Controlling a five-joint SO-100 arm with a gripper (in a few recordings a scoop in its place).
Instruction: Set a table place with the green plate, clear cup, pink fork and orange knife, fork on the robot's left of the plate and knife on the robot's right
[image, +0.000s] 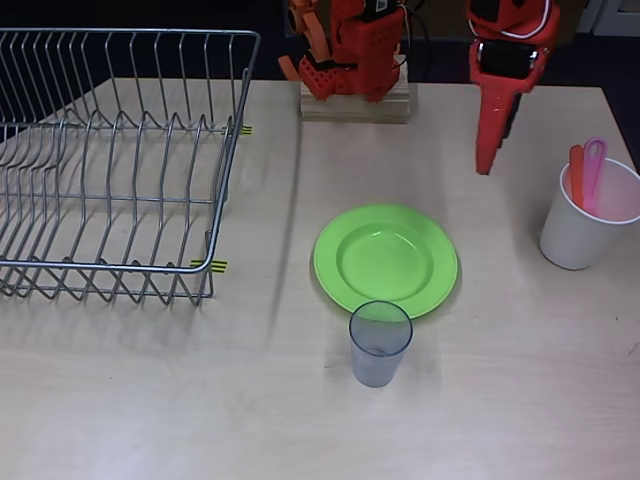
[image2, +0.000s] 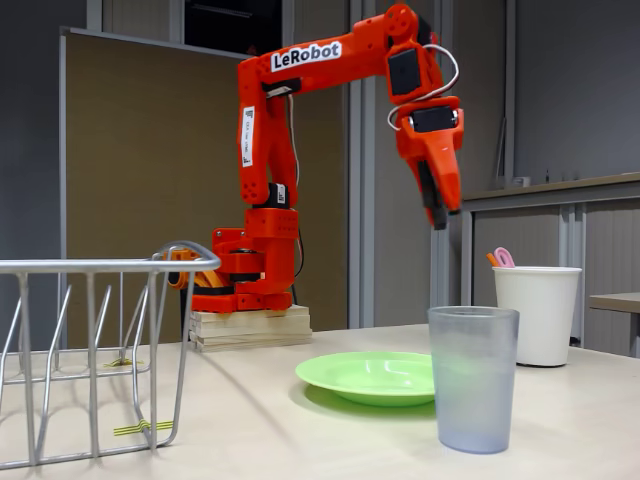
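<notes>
The gripper (image: 487, 165) hung high, fingers part open and empty; reaching for the pink fork (image: 594, 172) (beside the orange knife (image: 577, 185)) risked tipping the white cup (image: 583, 225).

Bare surface (image: 520, 380) right of green plate (image: 385, 258), up to white cup (image: 585, 222). Left gap slightly wider, dish rack (image: 115, 160) bounds it. Clear cup (image: 380, 342) stands just in front of plate's near rim.
</notes>
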